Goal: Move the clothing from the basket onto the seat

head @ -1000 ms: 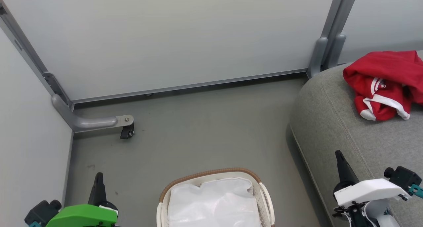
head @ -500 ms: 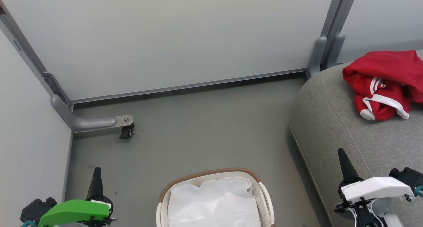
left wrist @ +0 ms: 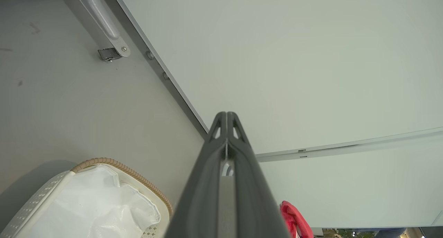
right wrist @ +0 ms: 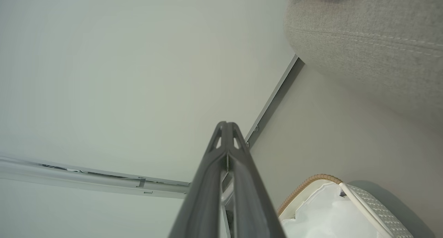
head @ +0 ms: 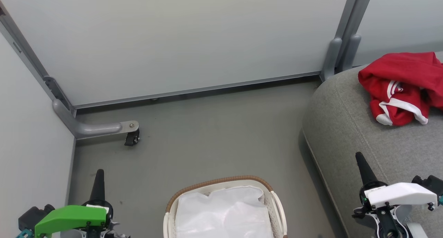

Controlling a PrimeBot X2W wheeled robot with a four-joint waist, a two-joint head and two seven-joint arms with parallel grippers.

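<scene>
– Since the clothing (head: 401, 87) lies heaped on the seat (head: 346, 134), up by its far edge next to the wall (head: 173, 40), what's left for you in the basket (head: 221, 181)?

– Nothing red that I can see. The basket stands on the floor (head: 207, 134) between my two grippers, and what I see of its inside is white liner (head: 225, 213). Its near end is cut off, so I can't vouch for that part.

– And the grippers?

– Both clenched on nothing, fingers pressed flat together in each wrist view. My left gripper (head: 99, 174) hangs over the floor left of the basket, my right gripper (head: 360, 158) by the seat's near left edge.

– How would that clothing handle?

– Light and limp, I judge: thin sports cloth that sags and trails wherever it isn't held. Nothing in it to break. I'd pinch a thick fold at the top of the heap. The white-trimmed hem would likely draw out just one layer.

– Room to move?

– Plenty, I think. Bare cushion runs from the heap to the seat's rounded left edge, and the floor beyond the basket lies open up to the wall. The partition's wheeled foot (head: 131, 138) sits far left, well apart from the basket. I'd mind the grey post (head: 341, 54) at the seat's far left corner, the basket's woven rim, and the loose liner, which a careless grab could lift.
</scene>
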